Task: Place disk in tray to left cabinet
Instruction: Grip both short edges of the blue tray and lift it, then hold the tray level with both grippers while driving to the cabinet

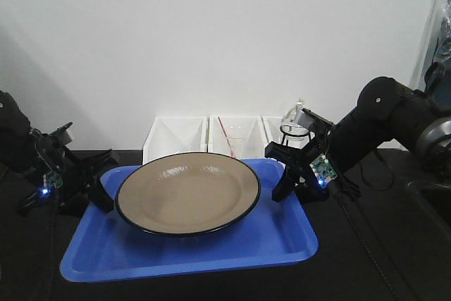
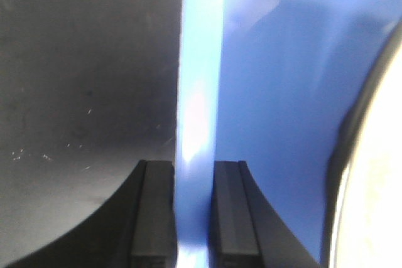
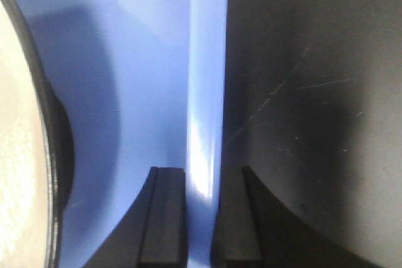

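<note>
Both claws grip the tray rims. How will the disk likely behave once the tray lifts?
The disk looks glossy and lies loose on the smooth tray, so it may slide if one side rises first. It spans most of the tray, so the low edges should stop it soon. The left claw and right claw pinch only thin rims; the tray might flex.

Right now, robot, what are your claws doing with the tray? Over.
Left claw shut on tray, left rim; right claw shut on right rim. Disk sits in tray. White bins just behind.
</note>
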Robot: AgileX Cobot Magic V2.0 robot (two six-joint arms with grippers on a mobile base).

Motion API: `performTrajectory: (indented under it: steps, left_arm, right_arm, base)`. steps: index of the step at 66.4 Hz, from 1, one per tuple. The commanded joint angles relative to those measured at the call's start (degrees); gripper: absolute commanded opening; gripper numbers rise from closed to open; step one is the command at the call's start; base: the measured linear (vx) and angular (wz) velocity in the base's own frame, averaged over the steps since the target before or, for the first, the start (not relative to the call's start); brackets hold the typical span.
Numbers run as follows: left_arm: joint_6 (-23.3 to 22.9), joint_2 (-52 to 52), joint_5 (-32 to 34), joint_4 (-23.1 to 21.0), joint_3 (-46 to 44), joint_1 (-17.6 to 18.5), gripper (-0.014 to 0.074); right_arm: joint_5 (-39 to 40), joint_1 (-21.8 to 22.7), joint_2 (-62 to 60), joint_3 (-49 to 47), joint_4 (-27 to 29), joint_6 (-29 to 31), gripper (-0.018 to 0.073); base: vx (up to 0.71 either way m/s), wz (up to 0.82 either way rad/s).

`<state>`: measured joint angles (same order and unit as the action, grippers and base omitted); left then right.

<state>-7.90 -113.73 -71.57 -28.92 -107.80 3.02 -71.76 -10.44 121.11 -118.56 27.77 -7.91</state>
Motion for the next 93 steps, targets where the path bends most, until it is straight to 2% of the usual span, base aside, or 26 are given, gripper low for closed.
performTrajectory:
  steps: [1,17,24,33,93]
  left_arm:
    - [-2.4,4.8,-0.4,-11.8,-3.7,0.7,-0.0001]
    - [-3.8,4.8,-0.4,-16.5,-4.8,0.4,-0.0001]
    - [-3.6,5.3,-0.4,-19.6,-4.8,0.4,-0.0001]
    - [-3.1,6.0,-0.4,-17.8,-4.8,0.2,-0.0001]
    - [-3.1,8.7,-0.4,-17.9,-4.8,0.2,-0.0001]
  right_arm:
    - [-1.6,-0.8,-4.2,-2.1,9.1,-0.8,-0.0005]
    - [-1.6,-0.8,-4.2,-2.1,13.4,-1.4,-0.0005]
    - [-1.6,-0.8,-5.0,-2.1,13.0,-1.4,-0.0005]
    - [-1.6,-0.8,-6.5,-2.1,12.5,-1.2,-0.0005]
    - [-0.9,-0.8,-10.9,-2.1,11.5,-0.8,-0.0005]
  base:
    - [0.00,0.00]
    - [0.00,0.00]
    - [0.00,0.00]
    - [0.00,0.00]
    - [0.00,0.00]
